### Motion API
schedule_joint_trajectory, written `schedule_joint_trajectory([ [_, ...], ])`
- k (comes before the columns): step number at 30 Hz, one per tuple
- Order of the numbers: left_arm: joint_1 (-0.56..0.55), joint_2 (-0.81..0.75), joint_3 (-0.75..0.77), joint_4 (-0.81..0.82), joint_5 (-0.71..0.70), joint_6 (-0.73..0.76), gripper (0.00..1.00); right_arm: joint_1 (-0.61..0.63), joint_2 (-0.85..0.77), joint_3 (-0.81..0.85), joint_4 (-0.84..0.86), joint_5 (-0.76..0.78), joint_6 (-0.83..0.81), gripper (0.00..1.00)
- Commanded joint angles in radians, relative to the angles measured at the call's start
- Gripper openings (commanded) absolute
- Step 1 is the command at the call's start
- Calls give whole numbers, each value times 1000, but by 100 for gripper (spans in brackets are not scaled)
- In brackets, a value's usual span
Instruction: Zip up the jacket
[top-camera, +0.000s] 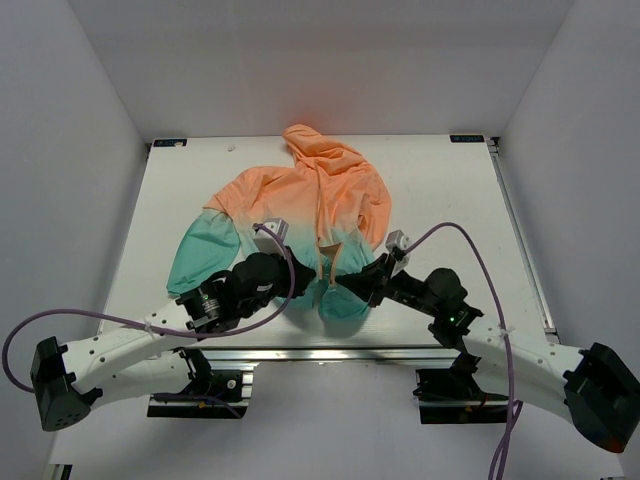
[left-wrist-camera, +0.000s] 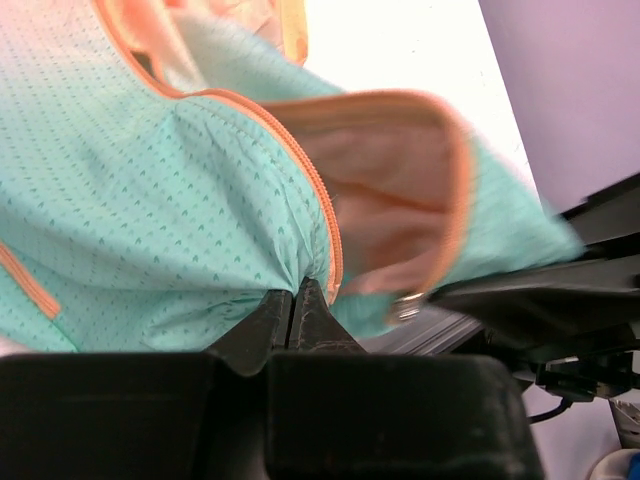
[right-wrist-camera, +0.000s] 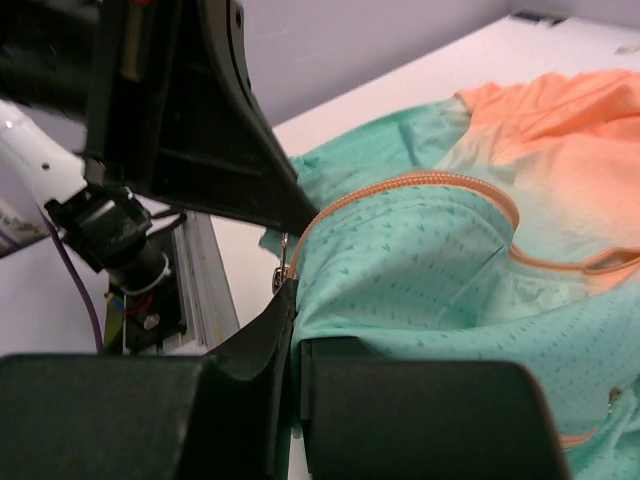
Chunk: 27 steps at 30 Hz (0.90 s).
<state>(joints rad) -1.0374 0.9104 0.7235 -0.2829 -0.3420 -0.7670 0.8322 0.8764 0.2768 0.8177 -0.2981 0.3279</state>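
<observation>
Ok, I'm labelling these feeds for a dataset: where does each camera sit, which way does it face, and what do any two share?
Top external: above and behind the bases, looking down on the thin peach-to-teal hooded jacket on the white table; left arm and right arm show.
Left wrist: on the left arm, facing along its left fingers, shut on the teal hem by the orange zipper.
Right wrist: facing along its right fingers, shut on the hem too.
Shared: each wrist view shows the other arm's fingers.
</observation>
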Motion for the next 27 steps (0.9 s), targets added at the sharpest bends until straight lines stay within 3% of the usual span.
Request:
schedule_joint_trajectory([
  [1, -4, 19, 65, 60, -2, 32, 0, 1, 65, 21, 89, -65, -18, 0],
  [5, -4, 35, 86, 64, 12, 47, 0, 1, 137, 59, 54, -50, -36, 0],
  [9, -4, 27, 82, 67, 57, 55, 0, 1, 153, 73, 58, 72, -7, 0],
  [16, -4, 64, 71, 50, 120, 57, 0, 1, 179, 76, 193, 160, 43, 0],
  [24, -4, 45, 65, 31, 120, 43, 0, 1, 109, 59, 153, 180, 39, 0],
  [27, -4, -10, 41, 47, 107, 41, 0, 1, 43, 50, 49, 174, 23, 0],
])
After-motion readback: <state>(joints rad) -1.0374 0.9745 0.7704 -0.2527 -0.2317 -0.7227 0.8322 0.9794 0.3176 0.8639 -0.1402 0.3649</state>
